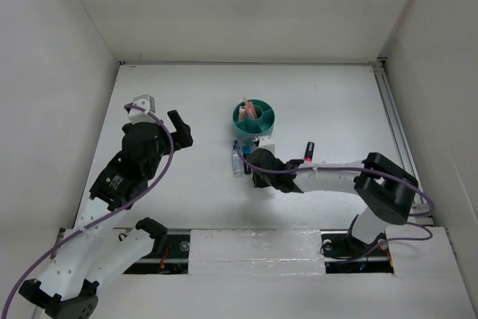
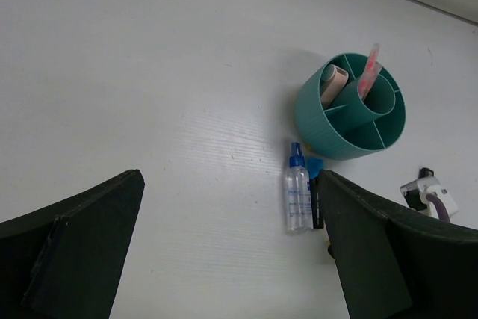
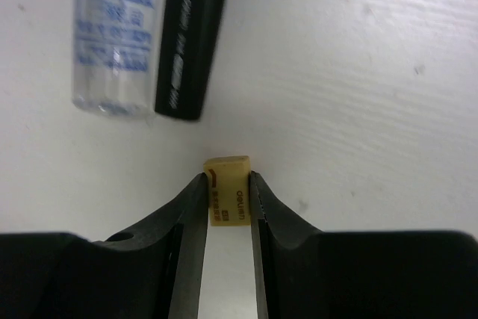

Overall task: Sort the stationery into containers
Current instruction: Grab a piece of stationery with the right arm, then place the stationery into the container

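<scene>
Left jaws: spread as wide as they go with nothing between them, out over the left side of the bench (image 1: 328, 102), well apart from the stationery.
Right jaws: down at the bench on the near side of the organizer (image 2: 328, 128), pinching the tan block (image 3: 228, 198); the fingers (image 3: 193, 218) press against its two sides.
Tan block: small, with brown print on top, resting on the bench; its far end pokes out past the fingertips.
Clear bottle (image 2: 298, 193): blue cap and blue print on the barrel, lying flat on the bench just on the near side of the organizer, with the cap end toward it.
Dark marker (image 3: 190, 35): lying flat right alongside the clear bottle and parallel to it; the tan block sits just off its end, apart from it.
Highlighter (image 1: 308, 150): pink with a black cap, lying on the bench beside the right arm, off to the right of the organizer and apart from it.
Organizer: round, teal and upright near the middle of the bench, with a central cup and a divided ring around it.
Inside the organizer: a pale pink roll (image 2: 332, 80) stands in one ring compartment. A thin pink stick (image 2: 369, 72) leans out above the rim; I cannot tell whether it stands in the cup or the ring.
</scene>
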### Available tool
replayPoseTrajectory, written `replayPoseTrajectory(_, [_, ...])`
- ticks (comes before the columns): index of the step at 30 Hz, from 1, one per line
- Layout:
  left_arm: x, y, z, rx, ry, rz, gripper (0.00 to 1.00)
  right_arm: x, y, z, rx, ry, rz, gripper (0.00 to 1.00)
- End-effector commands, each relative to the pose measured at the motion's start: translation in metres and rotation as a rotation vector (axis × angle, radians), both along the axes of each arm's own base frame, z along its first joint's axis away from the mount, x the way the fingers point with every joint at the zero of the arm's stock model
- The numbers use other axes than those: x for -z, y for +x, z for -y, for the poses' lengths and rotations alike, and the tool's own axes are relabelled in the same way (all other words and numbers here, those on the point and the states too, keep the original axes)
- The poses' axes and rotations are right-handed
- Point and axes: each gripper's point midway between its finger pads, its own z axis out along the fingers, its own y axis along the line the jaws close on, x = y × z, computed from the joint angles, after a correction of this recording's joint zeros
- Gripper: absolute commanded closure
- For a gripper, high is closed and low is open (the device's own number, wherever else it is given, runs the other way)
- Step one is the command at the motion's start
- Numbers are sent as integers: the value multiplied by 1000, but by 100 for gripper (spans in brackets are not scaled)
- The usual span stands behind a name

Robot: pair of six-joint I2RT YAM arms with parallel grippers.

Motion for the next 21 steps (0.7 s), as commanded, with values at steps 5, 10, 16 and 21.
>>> replayPoseTrajectory(5, [-8,2,1,8,-12,44,0,-44,-10,35,-2,-61,2,100])
replayPoseTrajectory(10, [-8,0,-5,-28,-24,55,0,-106,47,57,30,-5,136,100])
replayPoseTrajectory(16, [-12,-3,-8,-40,-43,80,0,-180,117,80,-10,79,329,100])
replayPoseTrajectory(21, [-8,-3,-8,-40,-39,72,0,-231,167,77,-103,116,445,100])
